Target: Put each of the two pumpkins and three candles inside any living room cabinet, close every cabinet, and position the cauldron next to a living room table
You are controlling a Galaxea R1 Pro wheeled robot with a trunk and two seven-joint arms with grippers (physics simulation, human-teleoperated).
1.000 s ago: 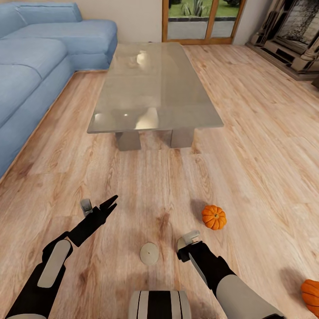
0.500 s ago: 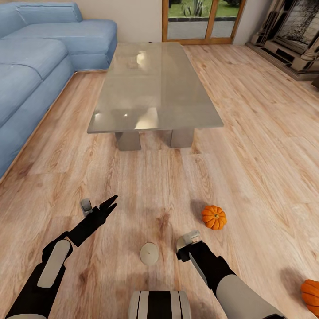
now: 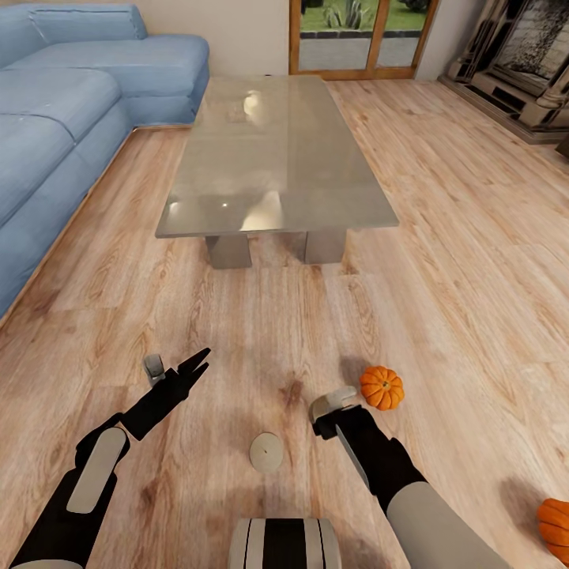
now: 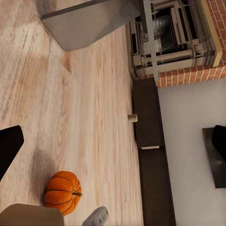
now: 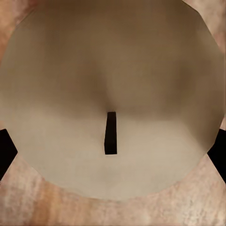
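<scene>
Head view: the large low glass-topped bench on grey legs stood mid-room on the pale wooden floor, with the blue sofa along its left.

Right fingers were closed on a pale stubby cylindrical candle, held tilted just above the floor. The right wrist view showed that candle's round top close up with its short dark wick, and a dark finger edge at either side.

A small orange ribbed pumpkin lay on the floor just beside the held candle, on its right. A second orange pumpkin sat at the picture's lower right edge, well apart from the first.

Another pale round candle stood on the floor between the two arms. The left fingers were slightly parted and held nothing.

Left wrist view: a pumpkin on the floor, and the long dark-brown wooden cabinet along the white wall, a small pale cylinder close against its front. Brick fireplace beyond.
</scene>
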